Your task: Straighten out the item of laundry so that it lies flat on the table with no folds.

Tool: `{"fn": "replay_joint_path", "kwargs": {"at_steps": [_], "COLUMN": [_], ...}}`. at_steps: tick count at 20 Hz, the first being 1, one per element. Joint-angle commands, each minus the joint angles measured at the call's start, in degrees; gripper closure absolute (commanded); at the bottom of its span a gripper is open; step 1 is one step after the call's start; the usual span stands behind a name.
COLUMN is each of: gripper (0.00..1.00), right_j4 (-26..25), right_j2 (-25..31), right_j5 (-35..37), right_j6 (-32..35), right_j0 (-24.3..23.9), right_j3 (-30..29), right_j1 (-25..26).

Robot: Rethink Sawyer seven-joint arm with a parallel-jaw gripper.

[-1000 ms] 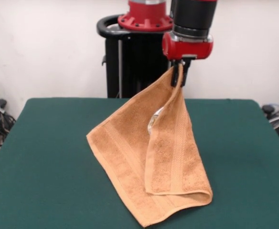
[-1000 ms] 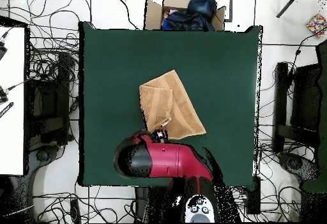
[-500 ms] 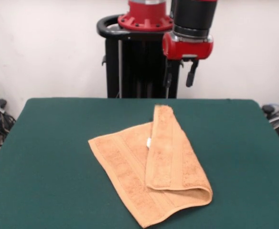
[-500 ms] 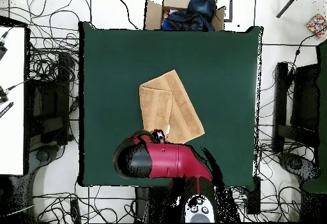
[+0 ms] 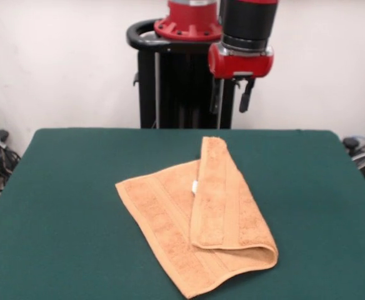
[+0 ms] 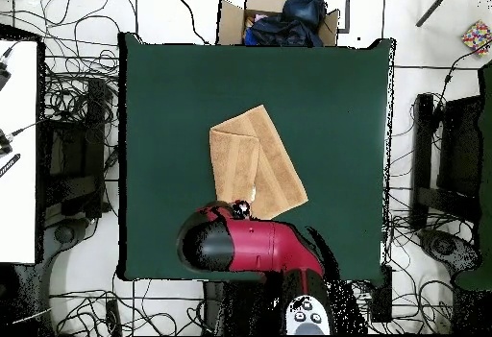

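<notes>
No brand name or readable writing shows anywhere; the only label is a small white tag (image 5: 195, 186) on the washcloth, too small to read, sitting at the inner edge of the folded flap. There is one orange-tan terry washcloth (image 5: 170, 225), lying near the middle of the dark green tabletop (image 5: 64, 206), and it is not flat: one side is folded over on itself, so a long narrow flap (image 5: 223, 200) lies on top of the lower layer, with a rounded fold at the right-hand corner in the front view. Woven border bands run along the exposed edges. In the overhead view the same cloth (image 6: 274, 156) appears as a slanted rectangle with the doubled strip along one side. One gripper (image 5: 230, 100) hangs from the red and black arm (image 5: 242, 37), well above the tabletop and clear of the cloth; its two dark fingers (image 5: 246, 97) are spread apart and hold nothing. From above, the arm's red and black housing (image 6: 240, 242) covers the gripper, so the fingers cannot be made out there, and the cloth corner nearest it is partly hidden. Past one tabletop edge in that view stands one open cardboard box (image 6: 231, 16) with dark cloth inside, and many cables (image 6: 77, 93) trail over the floor.
</notes>
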State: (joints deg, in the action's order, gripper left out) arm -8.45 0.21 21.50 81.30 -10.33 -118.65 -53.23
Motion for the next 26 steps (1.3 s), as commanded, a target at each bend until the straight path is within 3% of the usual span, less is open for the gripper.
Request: {"fn": "replay_joint_path", "kwargs": {"at_steps": [1, 8, 12, 26], "gripper": [0.00, 0.00, 0.00, 0.00], "right_j4": [0.7, 3.1, 1.9, 1.2], "right_j2": [6.8, 10.9, 11.4, 16.1], "right_j5": [0.6, 9.0, 12.3, 18.3], "right_j6": [4.7, 0.4, 0.3, -1.5], "right_j0": [-2.0, -8.3, -9.1, -13.3], "right_j3": [-2.9, 3.4, 8.0, 13.5], "right_j1": [-1.0, -0.6, 1.0, 2.5]}}
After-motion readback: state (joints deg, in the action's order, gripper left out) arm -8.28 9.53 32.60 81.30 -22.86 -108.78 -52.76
